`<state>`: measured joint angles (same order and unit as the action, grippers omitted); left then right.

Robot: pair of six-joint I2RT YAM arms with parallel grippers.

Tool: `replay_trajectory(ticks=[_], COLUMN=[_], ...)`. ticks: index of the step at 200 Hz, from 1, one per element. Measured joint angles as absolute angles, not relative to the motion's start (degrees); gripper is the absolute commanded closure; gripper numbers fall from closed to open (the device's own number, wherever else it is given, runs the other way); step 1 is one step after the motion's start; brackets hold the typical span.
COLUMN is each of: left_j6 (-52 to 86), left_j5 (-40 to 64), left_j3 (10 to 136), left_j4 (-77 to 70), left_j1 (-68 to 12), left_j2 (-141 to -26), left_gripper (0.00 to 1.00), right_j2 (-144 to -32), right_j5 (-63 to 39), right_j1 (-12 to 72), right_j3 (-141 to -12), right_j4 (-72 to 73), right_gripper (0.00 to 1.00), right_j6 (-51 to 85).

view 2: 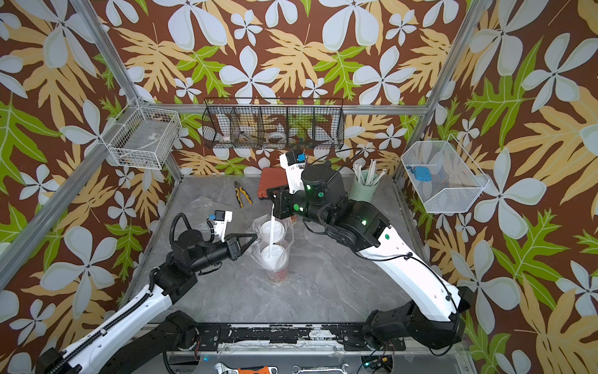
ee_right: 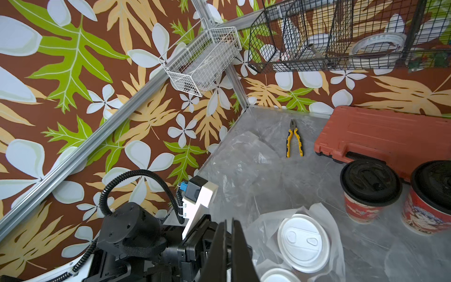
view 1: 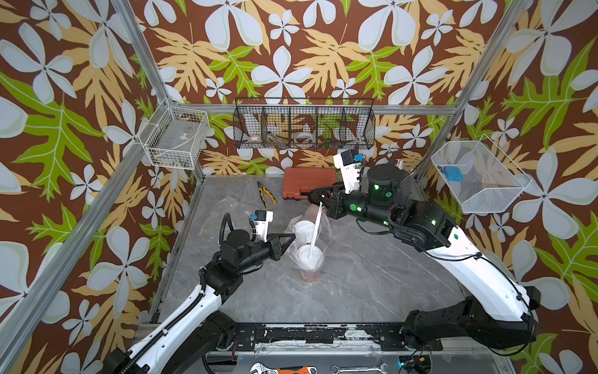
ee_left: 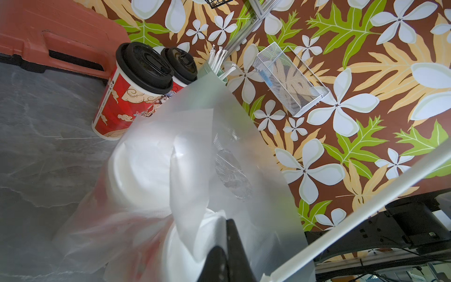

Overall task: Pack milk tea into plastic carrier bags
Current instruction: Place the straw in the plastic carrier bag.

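Both top views: pinching a transparent plastic carrier bag (view 1: 327, 238) with closed left jaws, two white-lidded red paper cups (view 1: 304, 260) inside, before the orange-red tool case (view 1: 307, 181); gripping a thin white straw (view 1: 316, 226) in closed right jaws. Left wrist: showing two black-lidded red cups (ee_left: 127, 97) unbagged beside that case, roughly halfway. Right wrist: second bag (ee_right: 244, 156) lying flat nearby, barely discernible.

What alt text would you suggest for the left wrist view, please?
A plastic bag holding white-lidded cups, pinched by the left end effector, fills the foreground; two black-lidded cups stand behind, beside an orange case.
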<state>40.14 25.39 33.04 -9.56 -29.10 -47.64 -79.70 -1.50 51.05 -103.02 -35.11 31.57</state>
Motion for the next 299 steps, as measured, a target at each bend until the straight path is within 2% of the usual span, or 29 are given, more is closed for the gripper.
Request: replay_trajectory(ticks=[136, 204, 299], left_j6=[40.32, 40.34, 40.36], left_j5=[25.04, 22.90, 22.94], left_j3=[32.88, 32.80, 32.53], left_j4=[-8.14, -7.70, -7.64], left_j1=[-29.10, -29.10, -29.10], left_j2=[-46.68, -45.56, -46.28], left_gripper=[1.00, 1.00, 1.00], right_j2=[-83.37, -81.32, -80.82], right_j5=[13.52, 14.87, 11.25], right_j1=[51.18, 51.20, 51.20], right_j3=[-96.23, -83.22, -81.54], right_j4=[-15.40, -1.52, 3.51], right_gripper=[1.00, 1.00, 1.00], right_j6=[25.21, 28.99, 35.66])
